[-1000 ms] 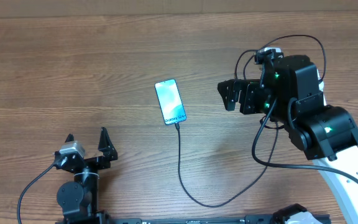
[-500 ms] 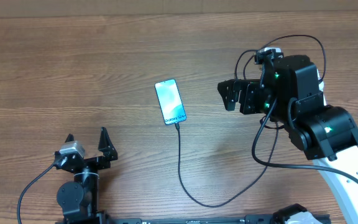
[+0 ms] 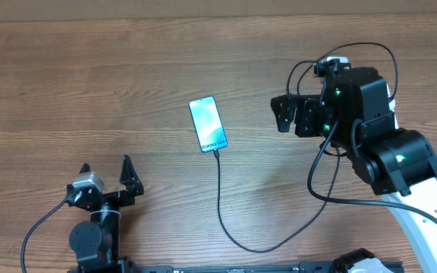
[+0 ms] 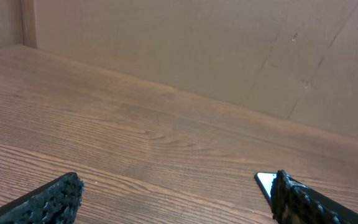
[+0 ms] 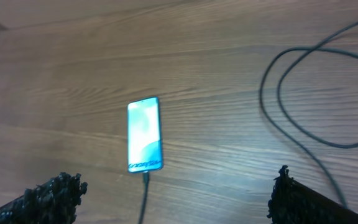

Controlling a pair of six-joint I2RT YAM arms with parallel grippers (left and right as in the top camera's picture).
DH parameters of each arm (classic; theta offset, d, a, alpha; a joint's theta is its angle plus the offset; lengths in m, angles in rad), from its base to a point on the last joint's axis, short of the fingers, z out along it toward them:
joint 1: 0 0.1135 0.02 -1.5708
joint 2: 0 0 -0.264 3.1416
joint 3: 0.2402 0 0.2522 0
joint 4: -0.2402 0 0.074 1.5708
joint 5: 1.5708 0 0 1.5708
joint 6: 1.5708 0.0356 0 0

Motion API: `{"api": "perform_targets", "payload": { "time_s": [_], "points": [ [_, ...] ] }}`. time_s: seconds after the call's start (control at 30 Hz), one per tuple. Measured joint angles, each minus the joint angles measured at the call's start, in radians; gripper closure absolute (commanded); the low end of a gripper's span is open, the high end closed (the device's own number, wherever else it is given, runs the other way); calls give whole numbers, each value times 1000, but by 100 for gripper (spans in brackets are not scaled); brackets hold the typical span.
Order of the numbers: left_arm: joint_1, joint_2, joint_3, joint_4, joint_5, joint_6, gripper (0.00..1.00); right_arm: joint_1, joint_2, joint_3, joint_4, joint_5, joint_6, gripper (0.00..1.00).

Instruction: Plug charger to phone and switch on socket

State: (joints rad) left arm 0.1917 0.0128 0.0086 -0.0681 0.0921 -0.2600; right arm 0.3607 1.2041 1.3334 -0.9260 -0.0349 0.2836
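Note:
The phone [image 3: 208, 124] lies flat mid-table with its light-blue screen lit; it also shows in the right wrist view [image 5: 145, 134], and one corner shows in the left wrist view [image 4: 265, 182]. The charger's black cable [image 3: 220, 197] is plugged into the phone's near end, runs toward the front edge, then curves right and up under the right arm. Its connector shows in the right wrist view [image 5: 146, 178]. The socket is out of view. My right gripper [image 3: 278, 114] [image 5: 174, 182] is open and empty, to the right of the phone. My left gripper [image 3: 105, 165] [image 4: 176, 188] is open and empty at the front left.
Black cable loops [image 5: 303, 93] lie on the wood to the right of the phone, by the right arm [image 3: 385, 152]. A brown wall [image 4: 229, 56] stands behind the table's far edge.
My right gripper has drawn back slightly to the right, away from the phone. The phone, the cable and the left arm have not moved.

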Motion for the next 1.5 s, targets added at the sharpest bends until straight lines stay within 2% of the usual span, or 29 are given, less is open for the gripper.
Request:
{"api": "perform_targets", "payload": {
  "time_s": [0.2,0.23,0.53,0.83,1.03,1.2,1.37,1.5],
  "points": [
    [0,0,0,0,0,0,1,0,-56,-149,132,37,-11,0],
    [0,0,0,0,0,0,1,0,-95,-222,218,41,-14,0],
    [0,0,0,0,-2,0,1,0,-451,-734,600,47,-21,0],
    [0,0,0,0,-4,0,0,0,-827,-1133,708,50,-22,0],
    [0,0,0,0,-4,0,0,0,-1042,-1217,716,65,-22,0],
    [0,0,0,0,-4,0,0,0,-1138,-1247,769,92,-23,0],
    [0,0,0,0,-3,0,1,0,-1190,-1304,888,125,-22,0],
    [0,0,0,0,-3,0,0,0,-1191,-1315,914,149,-23,0]
  ]
}}
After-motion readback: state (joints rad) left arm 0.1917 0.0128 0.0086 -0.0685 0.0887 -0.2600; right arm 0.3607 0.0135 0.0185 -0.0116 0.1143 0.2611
